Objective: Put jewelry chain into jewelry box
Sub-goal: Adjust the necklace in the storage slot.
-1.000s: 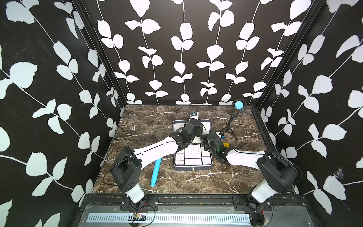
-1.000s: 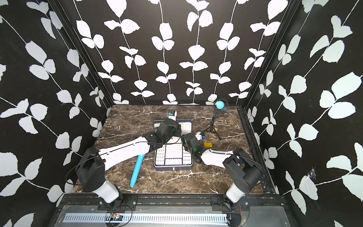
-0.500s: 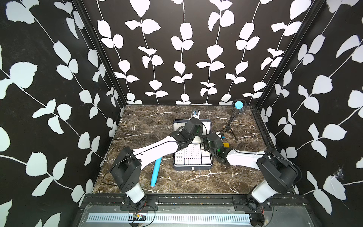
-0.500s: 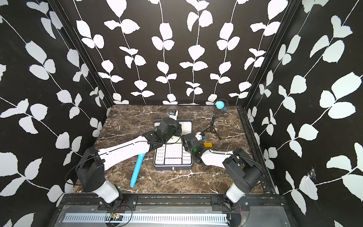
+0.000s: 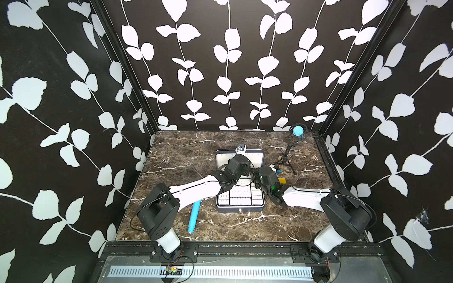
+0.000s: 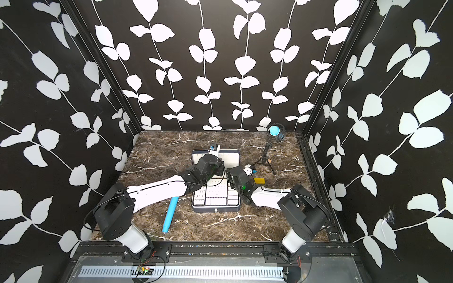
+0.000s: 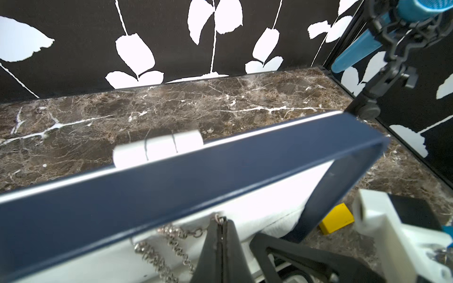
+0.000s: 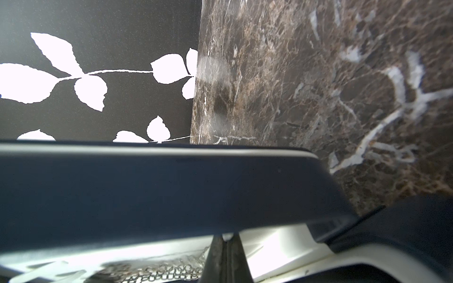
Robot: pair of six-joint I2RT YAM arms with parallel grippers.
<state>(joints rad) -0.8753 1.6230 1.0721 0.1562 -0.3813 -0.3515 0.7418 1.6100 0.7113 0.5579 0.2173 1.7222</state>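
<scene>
Our left claw [image 7: 221, 221] is pinched shut on one end of the chain [image 7: 171, 232]. The rest lies loose on the white lining inside the box [image 7: 171, 176]. Our right claw [image 8: 226, 239] is clenched too, just beside the chain, and holds the edge of the white pocket in the lid.

Jewelry box [image 5: 228, 209]: there was one.
Jewelry chain [image 7: 147, 252]: there was one.
Blue tube [image 5: 194, 216]: there was one.
Yellow block [image 5: 282, 181]: there was one.
Tripod stand [image 5: 285, 159]: there was one.
Left hand [image 7: 221, 227] and right hand [image 8: 226, 239]: they made two.
</scene>
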